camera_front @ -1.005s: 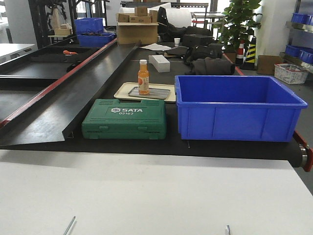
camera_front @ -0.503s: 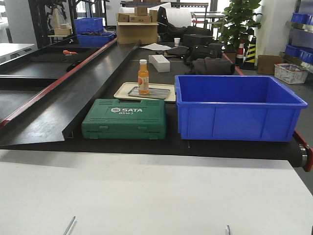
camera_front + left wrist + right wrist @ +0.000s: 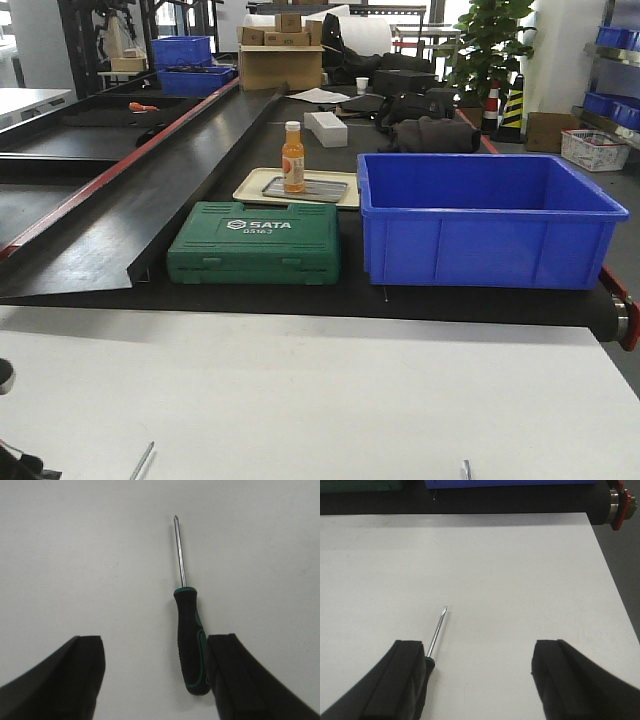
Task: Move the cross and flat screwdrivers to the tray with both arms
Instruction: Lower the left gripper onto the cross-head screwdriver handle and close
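1. Plainly, the left pincer (image 3: 155, 680), jaws apart, hovers with the cross screwdriver (image 3: 187, 610) lying just beside one finger, handle nearest, likely lined up for a handle grasp.
2. The right pincer (image 3: 480, 685), also spread, has the flat screwdriver (image 3: 436, 632) beside one finger.
3. Well ahead of both, the grey metal tray (image 3: 325, 190) holds only an orange bottle (image 3: 292, 158).

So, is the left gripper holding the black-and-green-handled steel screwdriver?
No, the left gripper is open; the screwdriver lies on the white table.
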You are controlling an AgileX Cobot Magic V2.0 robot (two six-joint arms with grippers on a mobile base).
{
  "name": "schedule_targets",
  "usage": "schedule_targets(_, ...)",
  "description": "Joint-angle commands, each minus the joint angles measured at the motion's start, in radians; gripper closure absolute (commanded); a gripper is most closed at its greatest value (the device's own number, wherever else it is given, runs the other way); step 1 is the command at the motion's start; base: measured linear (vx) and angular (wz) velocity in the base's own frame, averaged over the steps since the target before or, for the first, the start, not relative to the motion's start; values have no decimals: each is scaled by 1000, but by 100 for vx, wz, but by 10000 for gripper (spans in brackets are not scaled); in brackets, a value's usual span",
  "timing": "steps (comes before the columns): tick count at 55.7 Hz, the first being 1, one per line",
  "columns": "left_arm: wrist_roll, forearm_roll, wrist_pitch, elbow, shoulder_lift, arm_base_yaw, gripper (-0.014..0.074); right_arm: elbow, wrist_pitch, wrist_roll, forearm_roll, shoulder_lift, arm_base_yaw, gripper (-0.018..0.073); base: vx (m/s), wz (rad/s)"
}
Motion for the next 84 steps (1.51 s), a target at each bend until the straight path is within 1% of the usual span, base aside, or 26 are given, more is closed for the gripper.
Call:
schedule_targets(1,8,-24,26,-109,72,-4,35,-34,-71,-2,2,1,-5,36,0,0)
schedule_targets(11,20,-94,118,-234,231,-4,35,-34,-71,-2,2,1,-5,36,0,0)
schedule_targets(16,43,-119,132,-265,298,-9,35,-34,-71,-2,2,1,-5,36,0,0)
schedule_targets(26,43,-119,132,-293,404,-27,35,-34,-70,-2,1,1,-5,36,0,0)
schedule_targets(31,43,-119,126,-293,441,-47,35,-34,-65,-2,-2,1,-5,36,0,0)
schedule_targets(40,41,-119,69,-293,489,-73,35,-34,-58,-2,-2,1,-5,36,0,0)
schedule_targets(51,32,-118,9,-293,537,-73,35,-34,-55,-2,-2,1,-5,36,0,0)
schedule_targets(67,32,-118,19,-293,593,-73,45,-34,-40,-2,-2,1,-5,38,0,0)
schedule_targets(72,32,-118,45,-293,603,-73,90,-34,-43,-2,-2,1,-5,38,0,0)
schedule_targets(77,32,-118,75,-293,607,-73,176,-34,-42,-2,-2,1,-5,38,0,0)
schedule_targets(84,32,-118,113,-293,605,-73,372,-34,-12,8,6,1,-5,38,0,0)
